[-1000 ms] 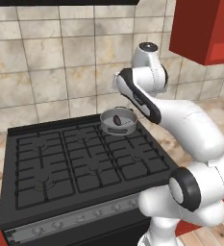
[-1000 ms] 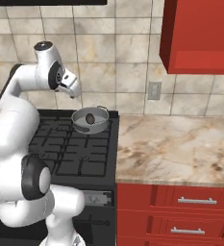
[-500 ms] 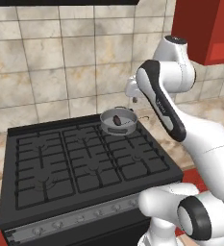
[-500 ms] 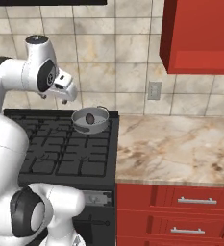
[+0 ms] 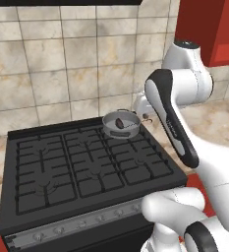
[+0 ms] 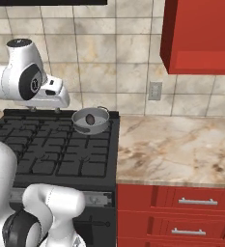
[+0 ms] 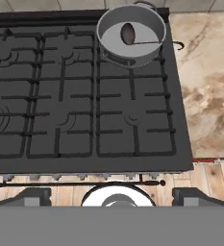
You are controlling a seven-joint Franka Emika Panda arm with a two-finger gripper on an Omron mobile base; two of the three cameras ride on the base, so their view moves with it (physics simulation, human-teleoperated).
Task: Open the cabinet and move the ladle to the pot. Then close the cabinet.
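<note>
- Standing on the back right burner of the black stove (image 7: pixel 84 96), at about one o'clock in the hand view, is the pot (image 7: pixel 131 34): a shallow round grey metal one with a thin rim.
- The ladle (image 7: pixel 128 32) lies inside the pot. Its dark brown rounded bowl rests on the pot floor, and its thin handle runs over the rim toward three o'clock, ending in a small hook above the counter (image 6: pixel 176 144).
- The gripper (image 7: pixel 112 192) hangs empty above the front of the stove, well apart from the pot, with its jaws spread wide.
- The cabinet (image 6: pixel 201 34) is red and hangs on the tiled wall at about one o'clock in the right base view.
</note>
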